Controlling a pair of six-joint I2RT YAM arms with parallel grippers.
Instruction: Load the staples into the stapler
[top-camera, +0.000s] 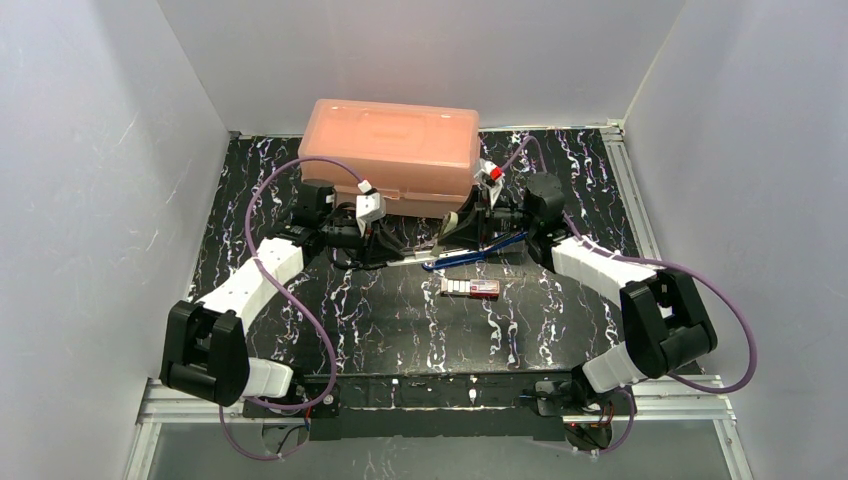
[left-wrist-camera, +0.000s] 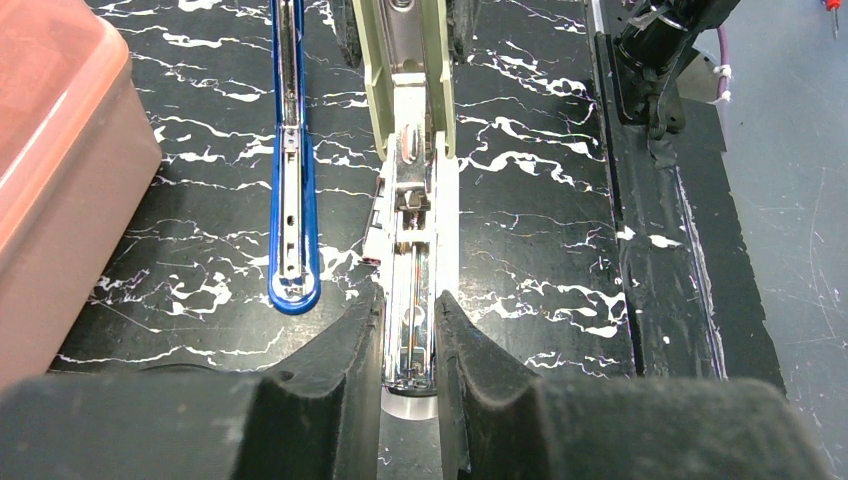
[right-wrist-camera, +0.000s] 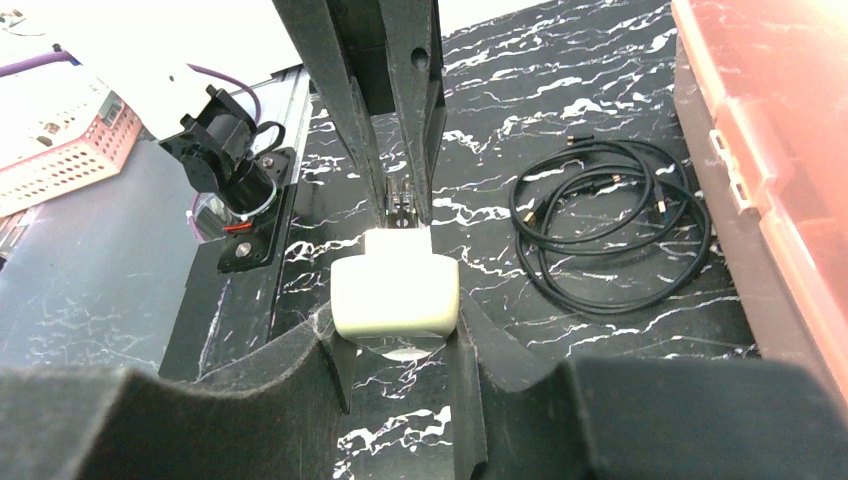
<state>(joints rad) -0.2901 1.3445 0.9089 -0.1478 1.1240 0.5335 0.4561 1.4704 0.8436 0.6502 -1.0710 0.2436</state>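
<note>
A pale green stapler (top-camera: 443, 238) is held up, swung open, above the back middle of the mat. In the left wrist view my left gripper (left-wrist-camera: 408, 302) is shut on the near end of its shiny metal staple channel (left-wrist-camera: 410, 250), with the green top arm (left-wrist-camera: 372, 90) stretching away beyond it. My right gripper (right-wrist-camera: 397, 320) is shut on the stapler's cream end block (right-wrist-camera: 395, 290) from the opposite side. The staples (top-camera: 470, 288), a small pink-red box with its white tray slid partly out, lie on the mat in front of both grippers, untouched.
A blue stapler (top-camera: 472, 256) lies open beside the green one, also seen as blue stapler (left-wrist-camera: 291, 200). A large pink plastic box (top-camera: 392, 150) stands right behind the grippers. A coiled black cable (right-wrist-camera: 610, 230) lies by it. White walls enclose the mat.
</note>
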